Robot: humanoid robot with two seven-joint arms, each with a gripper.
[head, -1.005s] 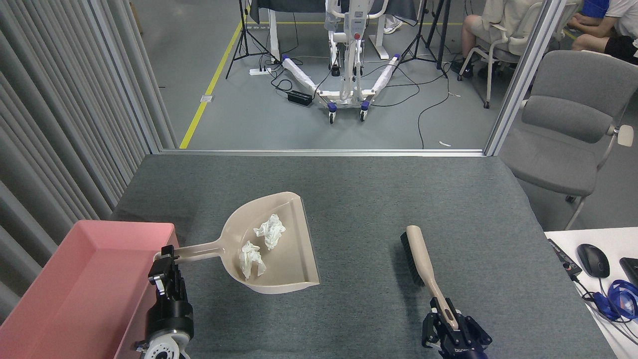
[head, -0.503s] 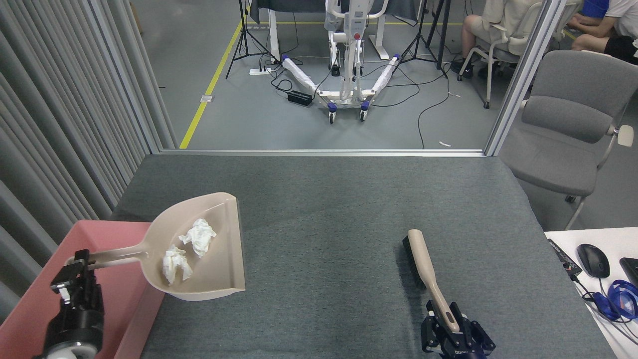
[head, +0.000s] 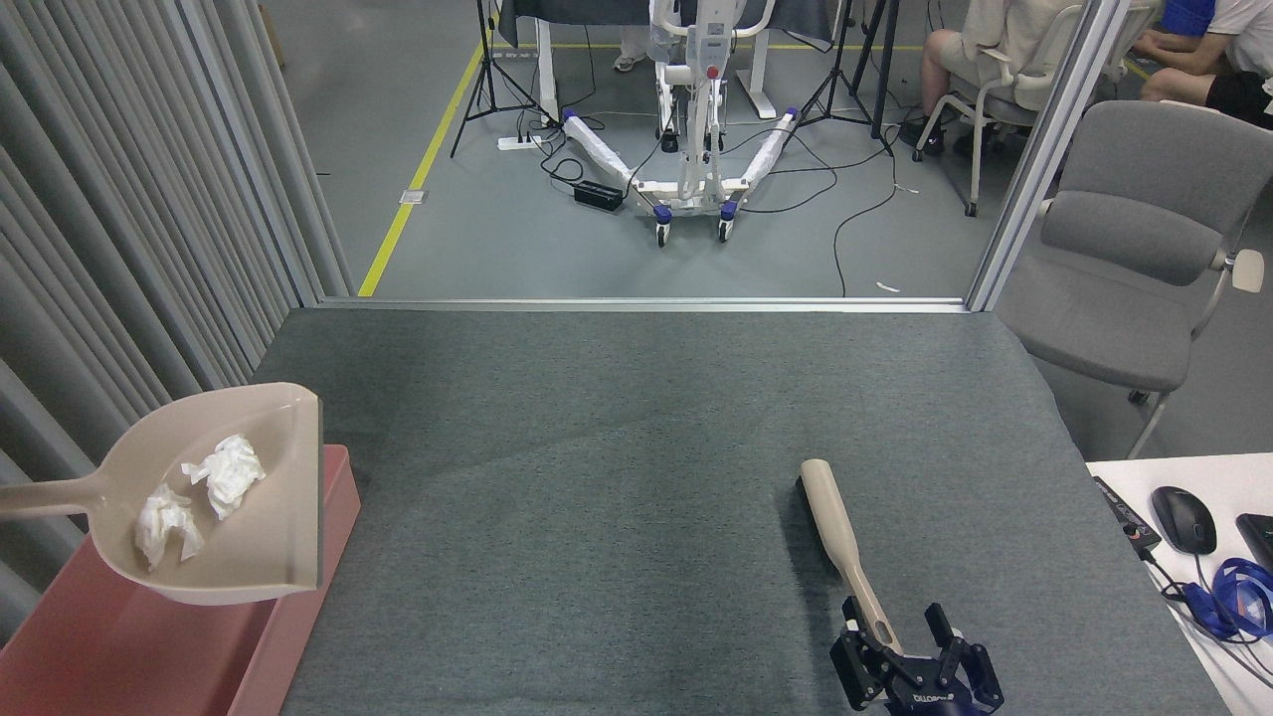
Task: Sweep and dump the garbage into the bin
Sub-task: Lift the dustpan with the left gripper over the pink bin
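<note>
Hovering dustpan (head: 249,517), garbage (head: 199,497), above bin (head: 298,617)

At your two o'clock stands a grey chair (head: 1144,259); at four o'clock, a black mouse (head: 1183,519) beside blue cables (head: 1238,595).

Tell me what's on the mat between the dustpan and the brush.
Nothing: in the head view the grey mat lies bare between the dustpan and the brush.
</note>
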